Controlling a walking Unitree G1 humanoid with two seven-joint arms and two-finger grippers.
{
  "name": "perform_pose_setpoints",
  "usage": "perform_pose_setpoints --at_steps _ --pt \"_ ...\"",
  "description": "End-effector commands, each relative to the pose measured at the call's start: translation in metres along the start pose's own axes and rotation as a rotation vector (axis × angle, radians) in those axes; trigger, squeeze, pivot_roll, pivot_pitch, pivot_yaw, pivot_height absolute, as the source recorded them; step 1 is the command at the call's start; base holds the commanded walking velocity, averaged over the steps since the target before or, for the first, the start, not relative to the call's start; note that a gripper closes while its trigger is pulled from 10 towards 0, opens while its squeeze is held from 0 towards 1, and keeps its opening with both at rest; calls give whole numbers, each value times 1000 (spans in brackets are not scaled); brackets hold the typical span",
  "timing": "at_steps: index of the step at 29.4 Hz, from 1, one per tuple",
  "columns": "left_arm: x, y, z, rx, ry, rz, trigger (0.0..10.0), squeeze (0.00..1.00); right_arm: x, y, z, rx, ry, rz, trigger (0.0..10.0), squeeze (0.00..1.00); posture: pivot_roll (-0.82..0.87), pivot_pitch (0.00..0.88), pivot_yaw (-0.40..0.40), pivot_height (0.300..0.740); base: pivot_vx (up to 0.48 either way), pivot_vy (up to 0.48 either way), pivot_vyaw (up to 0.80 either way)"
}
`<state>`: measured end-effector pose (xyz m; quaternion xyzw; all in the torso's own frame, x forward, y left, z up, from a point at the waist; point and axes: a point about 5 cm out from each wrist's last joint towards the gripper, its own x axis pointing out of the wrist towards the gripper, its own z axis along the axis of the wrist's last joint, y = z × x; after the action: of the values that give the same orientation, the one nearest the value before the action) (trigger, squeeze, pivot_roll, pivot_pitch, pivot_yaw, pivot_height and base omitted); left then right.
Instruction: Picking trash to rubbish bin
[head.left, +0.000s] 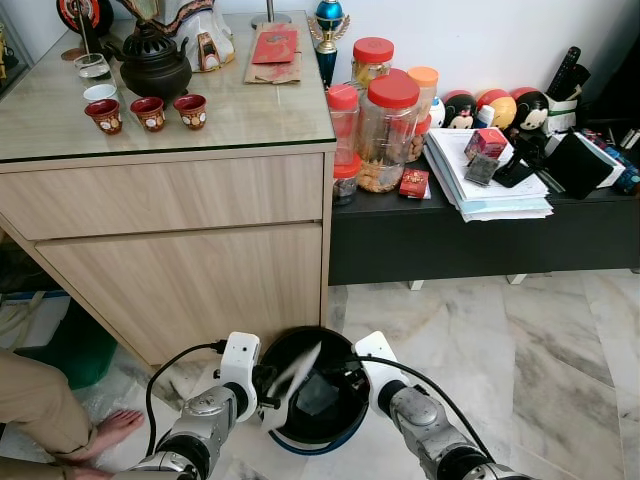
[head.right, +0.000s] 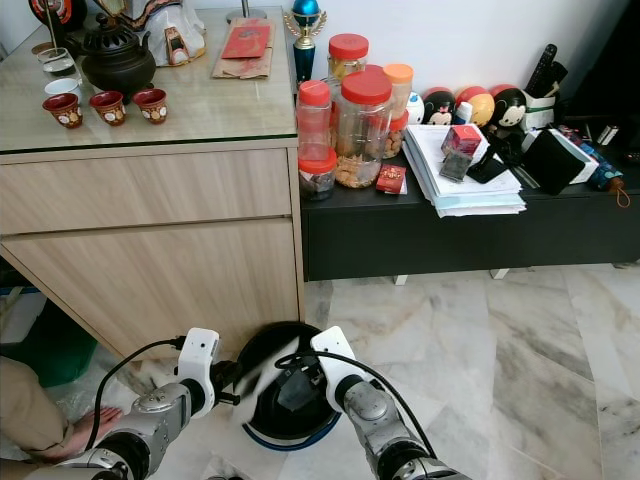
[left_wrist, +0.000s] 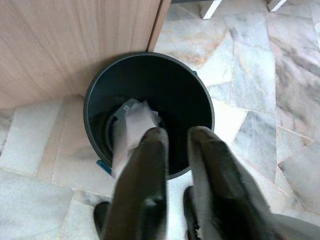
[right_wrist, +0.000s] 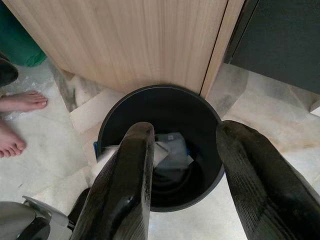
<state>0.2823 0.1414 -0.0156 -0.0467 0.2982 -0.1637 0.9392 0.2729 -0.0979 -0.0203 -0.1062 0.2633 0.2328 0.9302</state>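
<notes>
Left hand releases crumpled white paper over round black bin; right hand gapes empty

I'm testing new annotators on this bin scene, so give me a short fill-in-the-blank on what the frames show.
1. Both grippers hover over a round ____ bin.
2. The left gripper has released a pale piece of ____ over the bin.
3. The right gripper has its fingers ____ and holds nothing.
4. The bin stands on the floor beside a ____ cabinet.

Missing words: black; paper; open; wooden

Red-lidded jars; teacups; teapot
</notes>
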Motion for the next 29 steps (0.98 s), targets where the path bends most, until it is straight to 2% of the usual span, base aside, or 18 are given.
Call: perform_pose_setpoints --at_steps 1,5,6,7,9,13,15,16,18,19,22,29 --pt "-2 2 -4 -20 16 3 10000 1000 0 2 1 -8 -2 9 10000 0 138 112 -31 740 0 0 0" --pt "-2 5 -4 -15 10 28 10000 1000 0 3 -1 -8 1 10 10000 0 139 113 -31 740 0 0 0" --pt "-3 9 -3 -5 5 56 10000 620 0 3 -1 -7 2 10 10000 0 138 113 -30 740 0 0 0" --pt "-5 13 -3 6 4 90 10000 0 0 3 -2 -3 2 7 10000 0 138 114 -30 740 0 0 0" --pt "-6 18 -3 21 7 128 10000 0 -1 2 -3 5 2 2 10000 0 138 114 -30 740 0 0 0" --pt "-19 42 -16 190 75 331 10000 0 -4 0 -14 56 41 -27 10000 0 141 114 -28 740 0 0 0" --pt "-24 49 -21 214 94 380 10000 0 -6 -1 -18 75 56 -39 10000 0 142 114 -29 740 0 0 0" --pt "-31 58 -29 238 130 455 10000 0 -8 -3 -25 115 76 -69 10000 0 140 116 -29 740 0 0 0" --pt "-39 66 -39 256 160 501 10000 0 -12 -6 -32 156 98 -105 10000 0 142 116 -28 740 0 0 0" --pt "-47 71 -50 243 192 535 10000 0 -15 -10 -40 209 122 -140 10000 0 145 119 -29 740 0 0 0" --pt "-60 79 -67 196 225 603 10000 0 -22 -13 -54 278 163 -190 10000 0 142 120 -29 740 0 0 0" --pt "-81 87 -94 112 266 736 10000 0 -42 -19 -88 404 271 -295 10000 0 150 120 -34 740 0 0 0"
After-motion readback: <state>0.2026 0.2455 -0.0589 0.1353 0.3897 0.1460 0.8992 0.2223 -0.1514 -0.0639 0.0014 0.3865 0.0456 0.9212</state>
